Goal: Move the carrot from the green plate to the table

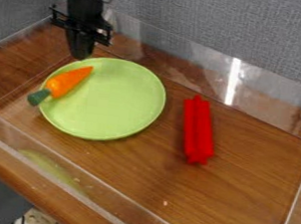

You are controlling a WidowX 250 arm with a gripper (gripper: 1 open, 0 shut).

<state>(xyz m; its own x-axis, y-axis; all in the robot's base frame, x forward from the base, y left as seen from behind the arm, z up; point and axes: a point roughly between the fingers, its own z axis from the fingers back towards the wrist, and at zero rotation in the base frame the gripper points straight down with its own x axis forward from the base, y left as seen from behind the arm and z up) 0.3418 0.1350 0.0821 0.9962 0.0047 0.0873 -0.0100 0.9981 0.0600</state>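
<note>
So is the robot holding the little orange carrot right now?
No, the small orange toy carrot lies on the left rim of the round lime-green plate, while the black end effector is above it with nothing in it.

The carrot (65, 82) is a small tapered orange toy with a dark green stub at one end. It lies flat on the left edge of the green plate (114, 106), its orange body over the plate's surface and its green stub reaching out past the rim towards the near left, over the table (240, 183). It lies slantwise, the orange end pointing to the far right. The green plate is large, round, lime-green and flat with a slightly raised rim, and sits level on the left half of the table. The table is a dark reddish-brown glossy wooden top with visible grain, edged by clear walls.
</note>
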